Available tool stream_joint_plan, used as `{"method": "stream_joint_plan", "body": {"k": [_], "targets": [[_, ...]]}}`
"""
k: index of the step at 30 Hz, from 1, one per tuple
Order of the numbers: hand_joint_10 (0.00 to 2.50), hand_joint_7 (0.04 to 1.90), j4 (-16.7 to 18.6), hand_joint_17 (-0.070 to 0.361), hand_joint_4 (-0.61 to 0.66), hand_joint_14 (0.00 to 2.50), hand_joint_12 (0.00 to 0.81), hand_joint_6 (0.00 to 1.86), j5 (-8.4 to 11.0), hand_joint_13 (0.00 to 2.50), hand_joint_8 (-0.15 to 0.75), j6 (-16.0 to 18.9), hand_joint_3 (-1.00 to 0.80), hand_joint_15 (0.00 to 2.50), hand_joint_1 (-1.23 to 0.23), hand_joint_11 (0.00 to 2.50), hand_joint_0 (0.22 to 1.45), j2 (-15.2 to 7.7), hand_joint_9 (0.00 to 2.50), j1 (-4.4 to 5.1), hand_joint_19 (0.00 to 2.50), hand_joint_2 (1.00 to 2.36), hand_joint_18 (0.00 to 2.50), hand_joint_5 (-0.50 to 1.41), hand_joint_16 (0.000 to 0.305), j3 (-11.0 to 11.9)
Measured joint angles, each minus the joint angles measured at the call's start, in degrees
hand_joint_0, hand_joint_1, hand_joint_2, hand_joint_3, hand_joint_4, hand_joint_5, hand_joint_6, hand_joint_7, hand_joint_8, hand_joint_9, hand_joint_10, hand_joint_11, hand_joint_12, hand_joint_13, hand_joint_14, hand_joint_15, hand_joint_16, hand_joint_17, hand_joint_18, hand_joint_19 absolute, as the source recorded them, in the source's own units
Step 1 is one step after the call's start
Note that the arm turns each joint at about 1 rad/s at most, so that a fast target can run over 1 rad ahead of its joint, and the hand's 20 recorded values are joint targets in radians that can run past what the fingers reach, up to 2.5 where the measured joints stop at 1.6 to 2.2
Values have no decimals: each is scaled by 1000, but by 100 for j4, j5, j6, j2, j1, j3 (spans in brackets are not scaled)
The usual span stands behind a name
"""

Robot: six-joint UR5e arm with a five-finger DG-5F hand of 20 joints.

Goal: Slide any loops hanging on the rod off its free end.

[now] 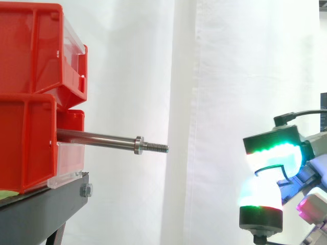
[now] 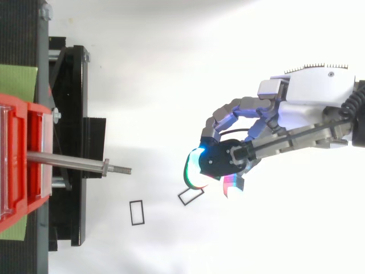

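Note:
A steel rod [image 1: 97, 138] sticks out level from between the red bins [image 1: 30, 102] toward the right, ending in a nut and a threaded free end [image 1: 158, 148]. Nothing hangs on the rod [image 2: 68, 161]. My hand [image 1: 271, 148] is well to the right of the free end and a little lower. Its fingers are curled, and the glowing pads pinch a thin black rectangular loop [image 1: 266, 169]. From above, that loop [image 2: 194, 199] pokes out below the fingertips of the hand [image 2: 268, 123]. A second black loop [image 2: 130, 213] lies loose on the white surface below the rod's tip.
The bins sit on a black stand [image 2: 68, 114] at the left, with a bolt on its edge [image 1: 86, 191]. A white curtain [image 1: 214, 76] hangs behind. Open space separates the rod's tip from my hand.

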Motion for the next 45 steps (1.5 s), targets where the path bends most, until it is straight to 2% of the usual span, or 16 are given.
{"method": "stream_joint_plan", "body": {"k": [11, 13, 15, 17, 25, 31, 36, 45], "targets": [[17, 886, 2, 125, 23, 7, 387, 879, -2, 611, 303, -1, -135, 164, -692, 580, 607, 1, 1093, 0, 299, 1006, 661, -134, 56, -1], [18, 896, 2, 121, 46, 6, 378, 869, -5, 608, 293, -1, -185, 166, -709, 591, 615, 2, 1081, 0, 310, 1007, 646, -138, 54, -1], [20, 922, 2, 101, 23, 7, 334, 861, -9, 573, 255, -1, -316, 187, -723, 596, 589, 1, 1042, 0, 356, 1012, 575, -144, 45, -1], [20, 918, 2, 101, 16, 6, 335, 855, -12, 573, 254, -1, -373, 181, -700, 591, 589, 2, 1045, 0, 358, 1009, 575, -140, 45, -1], [18, 925, -4, 99, 39, 6, 332, 838, -9, 574, 246, -1, -442, 176, -625, 565, 586, 1, 1047, -2, 357, 1005, 577, -129, 44, -1], [19, 951, 0, 98, 14, 6, 329, 832, -11, 577, 240, -1, -399, 172, -653, 543, 606, 2, 1037, -15, 349, 1008, 578, -122, 43, -1], [17, 987, 2, 97, -53, 8, 321, 858, -14, 597, 241, -1, -254, 170, -715, 535, 604, 1, 1053, -17, 334, 1015, 612, -112, 43, -1], [15, 1009, 1, 113, -166, 7, 358, 855, -12, 660, 258, -1, -126, 149, -791, 501, 598, 2, 1137, -18, 272, 1012, 706, -80, 50, -2]]}}
